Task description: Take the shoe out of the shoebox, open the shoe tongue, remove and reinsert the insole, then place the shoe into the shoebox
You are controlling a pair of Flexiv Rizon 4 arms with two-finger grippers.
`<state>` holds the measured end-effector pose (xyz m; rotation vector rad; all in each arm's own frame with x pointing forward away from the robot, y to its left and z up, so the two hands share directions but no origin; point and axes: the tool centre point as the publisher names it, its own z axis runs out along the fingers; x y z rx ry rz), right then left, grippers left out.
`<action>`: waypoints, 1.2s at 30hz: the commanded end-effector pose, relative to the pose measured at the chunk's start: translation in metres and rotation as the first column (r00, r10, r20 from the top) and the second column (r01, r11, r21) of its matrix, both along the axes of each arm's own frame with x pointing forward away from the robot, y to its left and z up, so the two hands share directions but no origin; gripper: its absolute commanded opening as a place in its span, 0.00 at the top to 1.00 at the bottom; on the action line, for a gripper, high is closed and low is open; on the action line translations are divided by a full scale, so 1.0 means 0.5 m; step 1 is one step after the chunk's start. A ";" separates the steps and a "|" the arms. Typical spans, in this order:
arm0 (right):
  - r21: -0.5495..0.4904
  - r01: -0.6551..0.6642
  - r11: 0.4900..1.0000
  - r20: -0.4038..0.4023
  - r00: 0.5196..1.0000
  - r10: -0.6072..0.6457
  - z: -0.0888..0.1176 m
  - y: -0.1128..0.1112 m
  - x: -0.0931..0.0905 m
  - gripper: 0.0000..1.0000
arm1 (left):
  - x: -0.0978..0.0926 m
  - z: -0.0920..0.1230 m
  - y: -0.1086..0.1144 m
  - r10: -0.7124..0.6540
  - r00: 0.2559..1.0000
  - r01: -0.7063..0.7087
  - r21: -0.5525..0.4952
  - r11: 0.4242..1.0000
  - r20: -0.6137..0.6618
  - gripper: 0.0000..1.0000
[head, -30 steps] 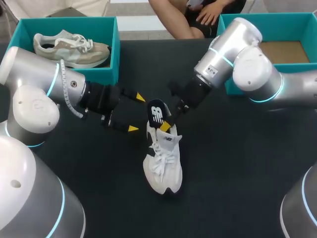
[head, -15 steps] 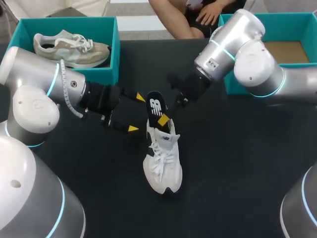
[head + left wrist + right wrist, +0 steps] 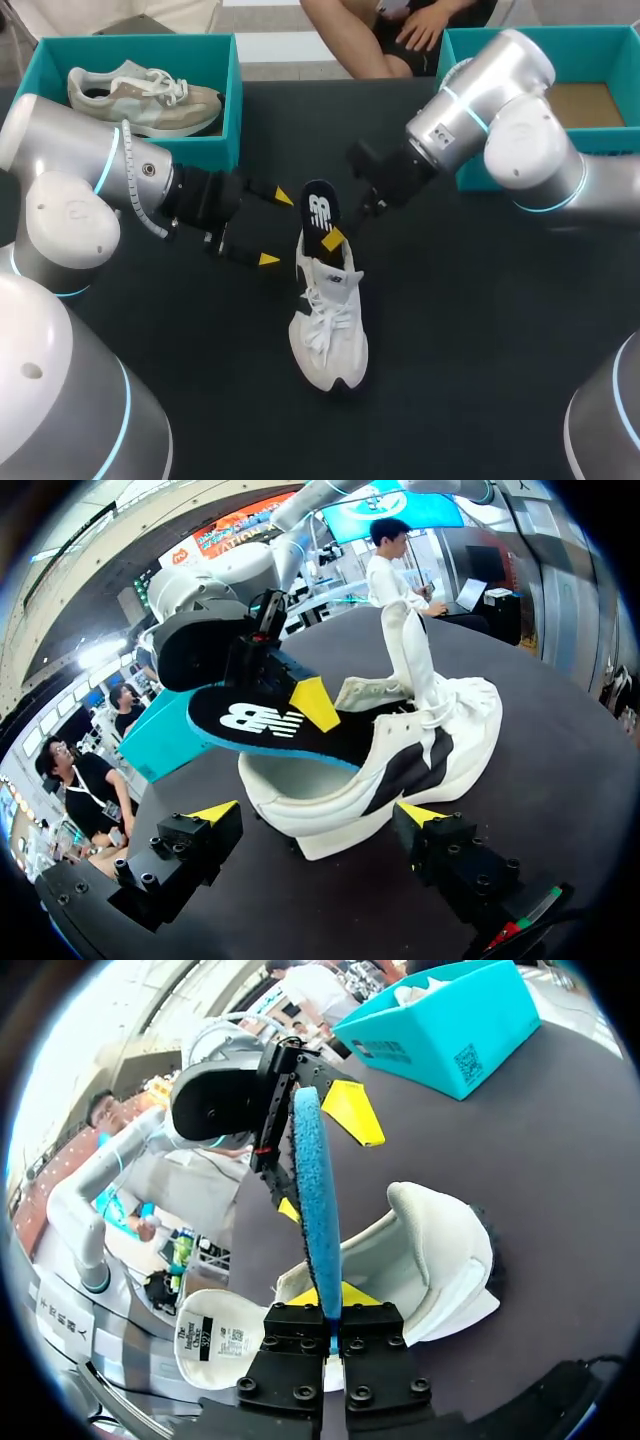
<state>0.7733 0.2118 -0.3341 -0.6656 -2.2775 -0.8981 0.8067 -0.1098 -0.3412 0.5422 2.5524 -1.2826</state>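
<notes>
Insole (image 3: 320, 210) stands higher and steeper than a second ago. The right gripper (image 3: 334, 238), clenched on the insole's edge, has pulled up and toward the far right, and the black pad has followed it out of the heel opening. The left wrist view shows the insole's front end still dipping into the shoe (image 3: 328, 330), so the removal looks well under way but not finished.

The shoe has not shifted. It lies on the table (image 3: 480, 350) in the middle, toe near and heel far, with laces loose and tongue pulled back. The left gripper (image 3: 276, 228) has kept its place just left of the heel. Its fingers are spread and released, one on either side of the heel but not touching it.

A little more lift should free the insole. With nothing pinning the shoe, it may drag along if the front end catches. The reinsert and the return to the empty box (image 3: 590, 40) at the far right are still to do.
</notes>
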 end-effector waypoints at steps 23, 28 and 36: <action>0.076 0.017 0.997 0.114 0.993 -0.026 0.032 0.020 0.048 1.00 | -0.001 0.000 -0.001 0.001 1.000 -0.001 0.004 1.000 0.001 0.00; 0.090 0.022 0.996 0.133 0.990 -0.034 0.038 0.020 0.053 1.00 | -0.001 0.000 -0.001 0.001 1.000 -0.001 0.004 1.000 0.001 0.00; 0.109 0.039 0.993 0.154 0.986 -0.055 0.036 0.011 0.046 1.00 | -0.001 0.000 -0.001 0.001 1.000 -0.001 0.004 1.000 0.001 0.00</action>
